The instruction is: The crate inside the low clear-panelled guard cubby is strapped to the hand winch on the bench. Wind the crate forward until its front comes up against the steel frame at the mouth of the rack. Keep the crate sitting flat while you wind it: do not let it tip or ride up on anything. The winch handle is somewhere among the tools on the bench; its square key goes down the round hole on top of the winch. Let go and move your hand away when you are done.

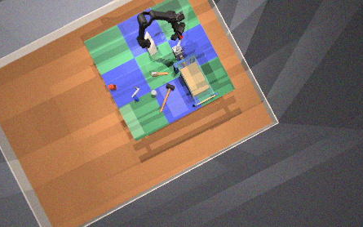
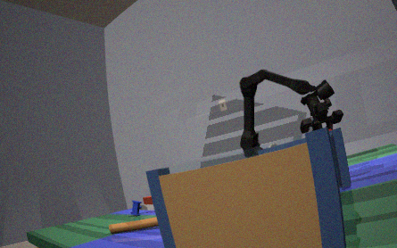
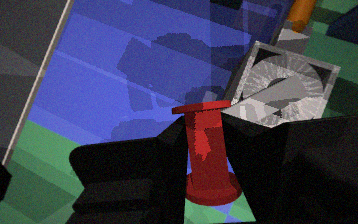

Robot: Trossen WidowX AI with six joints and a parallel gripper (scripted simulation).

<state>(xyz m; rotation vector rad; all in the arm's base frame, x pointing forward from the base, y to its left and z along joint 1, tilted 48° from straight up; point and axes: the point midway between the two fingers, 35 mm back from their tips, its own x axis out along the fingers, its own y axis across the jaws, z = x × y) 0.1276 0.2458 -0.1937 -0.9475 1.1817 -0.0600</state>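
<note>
My gripper (image 3: 199, 118) (image 1: 179, 35) (image 2: 320, 117) is shut on the red winch handle (image 3: 206, 155) (image 1: 180, 37), gripping its round stem between two flanges. It holds the handle upright above the blue mat. The grey hand winch (image 3: 283, 86) (image 1: 178, 51), a square box with a round toothed top, sits just to the right of the handle in the wrist view. The tan crate (image 1: 195, 78) (image 2: 241, 201) lies inside the clear-panelled cubby with blue frame posts (image 2: 323, 187) (image 1: 183, 62), just past the winch. The handle's square key is in the hole on top of the winch.
A hammer (image 1: 166, 96) (image 2: 134, 225) with an orange shaft, a small brush-like tool (image 1: 159, 73), a grey cylinder (image 1: 154, 93), a blue-white tool (image 1: 135, 93) (image 2: 136, 207) and a red block (image 1: 112, 86) (image 2: 147, 200) lie on the chequered mat. A thin rod (image 1: 205, 100) lies beyond the cubby.
</note>
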